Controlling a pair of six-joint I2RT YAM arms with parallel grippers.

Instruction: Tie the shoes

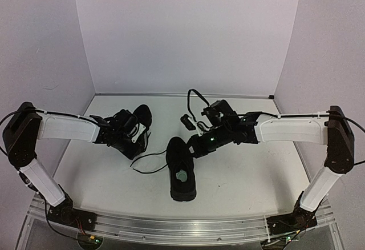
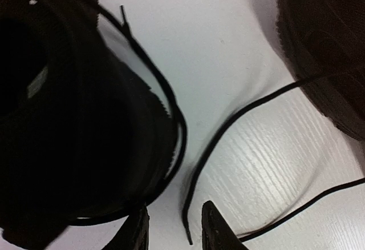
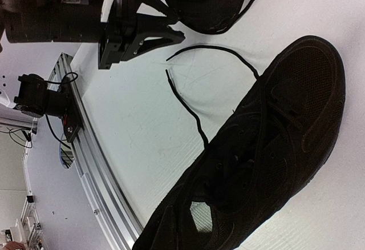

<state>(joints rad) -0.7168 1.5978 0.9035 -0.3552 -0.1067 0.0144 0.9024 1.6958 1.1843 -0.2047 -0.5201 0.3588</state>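
On the table both shoes sit untied. The near shoe is at centre, with a pale patch showing in its opening. The far shoe is off to the left, partly under the left gripper. Two lace ends trail from the near shoe across the bare surface towards the far one. We read the left gripper's fingers as spread, with the tip of one lace lying between them but not pinched. The right gripper hovers by the near shoe's toe, fingers spread apart and, as far as we can make out against all that black, holding nothing. We judge the tying has barely begun: this is the step of picking up a lace end. Next, we think, the left fingers should close on that tip, low against the table. The right gripper should then take the other end so the two can be crossed.
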